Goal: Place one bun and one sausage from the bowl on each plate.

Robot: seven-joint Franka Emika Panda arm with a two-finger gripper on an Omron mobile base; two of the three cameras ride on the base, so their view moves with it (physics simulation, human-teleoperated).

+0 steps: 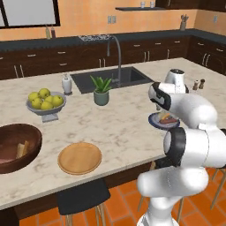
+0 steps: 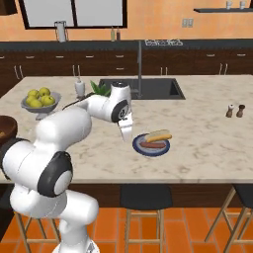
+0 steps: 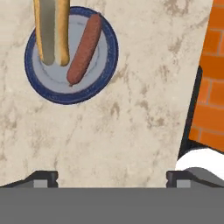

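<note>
Blue plate: one bun and one sausage are seen lying on it, side by side.
Wooden plate: nothing is seen on it (it sits near the counter's front edge, just beside the bowl).
Bowl: a tan bun is seen inside.
Grey bowl: yellow-green fruit is piled in it.
Gripper: the fingers are spread wide apart with nothing held, just beside the blue plate.

Kitchen, sink, cabinets (marble counter)
</note>
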